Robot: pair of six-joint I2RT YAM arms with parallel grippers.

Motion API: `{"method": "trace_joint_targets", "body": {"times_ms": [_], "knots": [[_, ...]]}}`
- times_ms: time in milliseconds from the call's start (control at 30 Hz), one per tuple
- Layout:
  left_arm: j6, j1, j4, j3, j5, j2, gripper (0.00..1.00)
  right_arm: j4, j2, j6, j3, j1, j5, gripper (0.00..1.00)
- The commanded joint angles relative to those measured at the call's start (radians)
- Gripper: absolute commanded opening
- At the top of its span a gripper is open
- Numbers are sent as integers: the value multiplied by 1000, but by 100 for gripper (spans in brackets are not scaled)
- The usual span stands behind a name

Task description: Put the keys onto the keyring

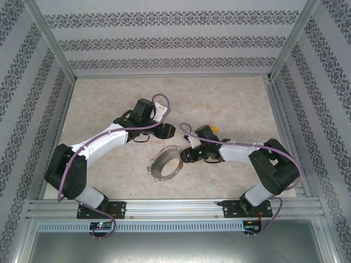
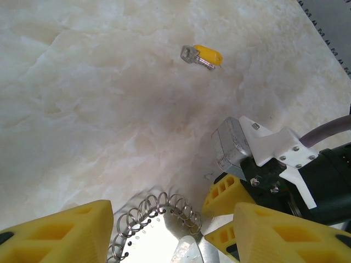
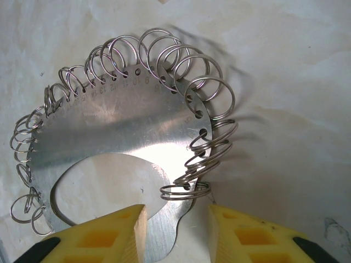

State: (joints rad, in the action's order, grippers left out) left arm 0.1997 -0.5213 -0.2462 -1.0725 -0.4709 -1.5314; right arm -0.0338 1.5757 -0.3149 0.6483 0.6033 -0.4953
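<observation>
Keyring (image 3: 109, 126): brushed sheet-metal plate, bright and reflective; rim loops of polished metal wire. Key (image 2: 204, 56), apart from keyring: glossy yellow plastic tag, bare metal head and shank. Tabletop (image 2: 82, 109) beneath keyring: marble-patterned, smooth, satin. Right gripper (image 3: 175, 219) at keyring edge: matt yellow plastic.

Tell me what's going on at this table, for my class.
A large silvery metal hoop fringed with small wire loops lies flat on the marble-look table between two robot arms. The right gripper straddles its rim, jaws open, not clamped. The left gripper hovers open over its far side. The tiny yellow-tagged metal key lies untouched on the table further off.
</observation>
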Motion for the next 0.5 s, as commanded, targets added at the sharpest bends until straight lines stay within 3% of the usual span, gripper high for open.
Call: {"method": "trace_joint_targets", "body": {"times_ms": [0, 467], "knots": [[7, 13, 25, 9, -11, 24, 60, -24, -18, -13, 6, 8, -22, 37], [9, 15, 24, 15, -24, 37, 61, -33, -8, -24, 48, -7, -58, 48]]}}
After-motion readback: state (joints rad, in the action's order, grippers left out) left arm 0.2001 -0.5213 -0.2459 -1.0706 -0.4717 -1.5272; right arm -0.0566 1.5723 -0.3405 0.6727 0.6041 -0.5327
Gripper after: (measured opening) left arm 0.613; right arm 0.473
